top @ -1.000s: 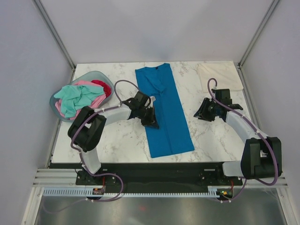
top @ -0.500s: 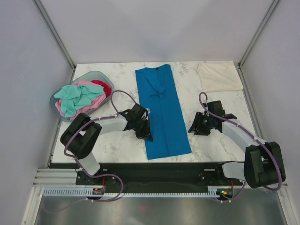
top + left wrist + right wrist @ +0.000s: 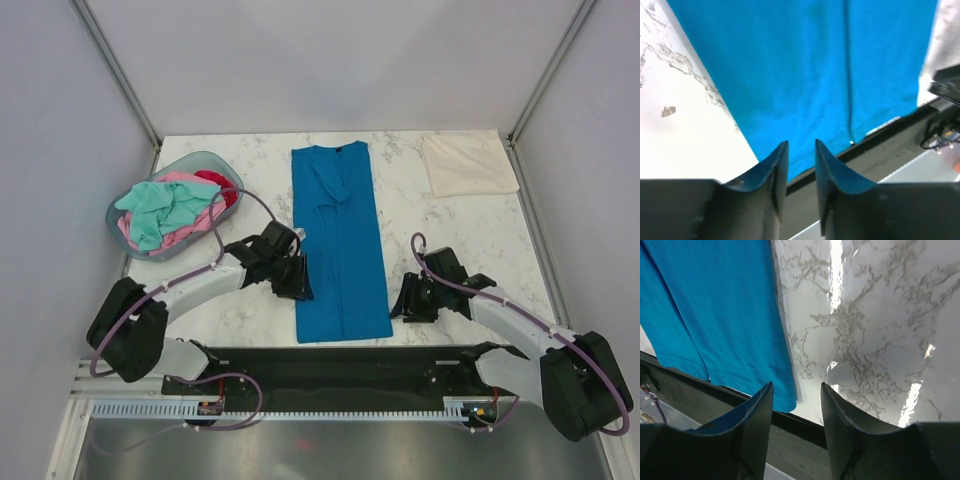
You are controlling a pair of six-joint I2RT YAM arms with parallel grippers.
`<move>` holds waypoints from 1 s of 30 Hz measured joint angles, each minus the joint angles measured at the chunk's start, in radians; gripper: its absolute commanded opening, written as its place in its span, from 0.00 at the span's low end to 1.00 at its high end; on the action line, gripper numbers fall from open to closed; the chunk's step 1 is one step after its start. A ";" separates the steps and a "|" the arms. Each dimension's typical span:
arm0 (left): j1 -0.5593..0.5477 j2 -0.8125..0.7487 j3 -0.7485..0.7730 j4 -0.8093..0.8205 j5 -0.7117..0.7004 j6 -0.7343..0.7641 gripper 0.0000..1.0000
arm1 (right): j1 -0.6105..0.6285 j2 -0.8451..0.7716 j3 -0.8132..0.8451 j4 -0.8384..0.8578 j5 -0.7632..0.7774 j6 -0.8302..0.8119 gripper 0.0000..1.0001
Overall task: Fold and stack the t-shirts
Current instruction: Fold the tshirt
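Observation:
The bright blue t-shirt [image 3: 340, 250] lies as a long narrow strip down the middle of the marble table, collar at the far end and hem at the near edge. Its cloth fills the left wrist view [image 3: 815, 75] and the left side of the right wrist view [image 3: 715, 305]. My left gripper [image 3: 298, 282] [image 3: 801, 145] hovers open at the shirt's left edge near the hem, with nothing between its fingers. The right gripper [image 3: 405, 300] [image 3: 796, 387] stands open just right of the hem's corner, holding nothing. A folded cream t-shirt [image 3: 468, 163] rests at the far right.
A pale oval basket [image 3: 205, 156] at the far left holds crumpled mint [image 3: 160, 205], pink [image 3: 185, 178] and red [image 3: 215, 182] shirts. The black front rail [image 3: 330, 360] runs right below the blue shirt's hem. Grey walls close in the table's sides and back.
Both arms drew back toward the near edge, and the blue shirt came with them and straightened. The left gripper, shut before, has opened and let go of the shirt's edge.

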 measured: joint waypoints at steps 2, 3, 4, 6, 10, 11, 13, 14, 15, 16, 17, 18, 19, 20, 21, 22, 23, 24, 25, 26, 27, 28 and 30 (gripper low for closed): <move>0.000 -0.051 0.002 -0.017 0.007 0.008 0.44 | 0.017 -0.026 -0.020 0.005 0.000 0.021 0.51; 0.000 -0.077 -0.006 -0.023 0.012 0.009 0.45 | 0.022 -0.037 -0.027 0.006 0.000 0.027 0.51; 0.000 -0.103 -0.019 -0.025 0.018 0.009 0.47 | 0.027 -0.052 -0.036 0.009 0.000 0.037 0.51; 0.000 -0.153 -0.063 -0.024 0.027 0.008 0.48 | 0.037 -0.081 -0.053 0.014 0.000 0.052 0.52; 0.000 -0.229 -0.172 -0.033 0.042 -0.009 0.48 | 0.050 -0.112 -0.083 0.028 -0.002 0.075 0.51; 0.000 -0.240 -0.199 -0.029 0.055 -0.020 0.48 | 0.053 -0.115 -0.092 0.033 -0.003 0.081 0.51; 0.000 -0.259 -0.247 -0.017 0.074 -0.046 0.49 | 0.060 -0.126 -0.105 0.042 -0.014 0.092 0.51; 0.000 -0.267 -0.268 -0.010 0.082 -0.058 0.49 | 0.064 -0.132 -0.110 0.045 -0.015 0.095 0.51; 0.000 -0.274 -0.285 0.000 0.087 -0.067 0.50 | 0.067 -0.140 -0.117 0.049 -0.018 0.100 0.51; 0.000 -0.280 -0.305 0.008 0.095 -0.078 0.50 | 0.069 -0.148 -0.122 0.051 -0.019 0.105 0.51; 0.000 -0.283 -0.316 0.013 0.103 -0.086 0.50 | 0.071 -0.158 -0.129 0.055 -0.020 0.108 0.51; 0.000 -0.286 -0.330 0.025 0.111 -0.096 0.50 | 0.072 -0.168 -0.135 0.060 -0.022 0.112 0.51; 0.000 -0.288 -0.343 0.034 0.119 -0.105 0.50 | 0.073 -0.177 -0.141 0.063 -0.023 0.116 0.50; 0.000 -0.292 -0.354 0.042 0.130 -0.113 0.50 | 0.075 -0.183 -0.145 0.064 -0.024 0.119 0.50; 0.000 -0.295 -0.365 0.053 0.134 -0.120 0.50 | 0.075 -0.190 -0.150 0.066 -0.025 0.124 0.50; 0.000 -0.299 -0.373 0.061 0.139 -0.127 0.50 | 0.076 -0.198 -0.154 0.066 -0.026 0.127 0.50; 0.000 -0.300 -0.381 0.071 0.143 -0.134 0.50 | 0.076 -0.204 -0.158 0.068 -0.025 0.130 0.50; 0.000 -0.300 -0.387 0.081 0.149 -0.141 0.49 | 0.076 -0.211 -0.163 0.070 -0.026 0.135 0.49; 0.000 -0.300 -0.392 0.088 0.156 -0.146 0.49 | 0.077 -0.217 -0.166 0.071 -0.026 0.138 0.49; 0.000 -0.300 -0.396 0.094 0.159 -0.151 0.47 | 0.077 -0.222 -0.168 0.070 -0.025 0.141 0.48; 0.000 -0.300 -0.397 0.101 0.162 -0.155 0.47 | 0.077 -0.223 -0.169 0.070 -0.025 0.145 0.48; 0.000 -0.300 -0.398 0.106 0.164 -0.159 0.47 | 0.077 -0.222 -0.170 0.070 -0.025 0.148 0.48; 0.000 -0.300 -0.405 0.126 0.166 -0.169 0.46 | 0.077 -0.219 -0.169 0.070 -0.026 0.150 0.47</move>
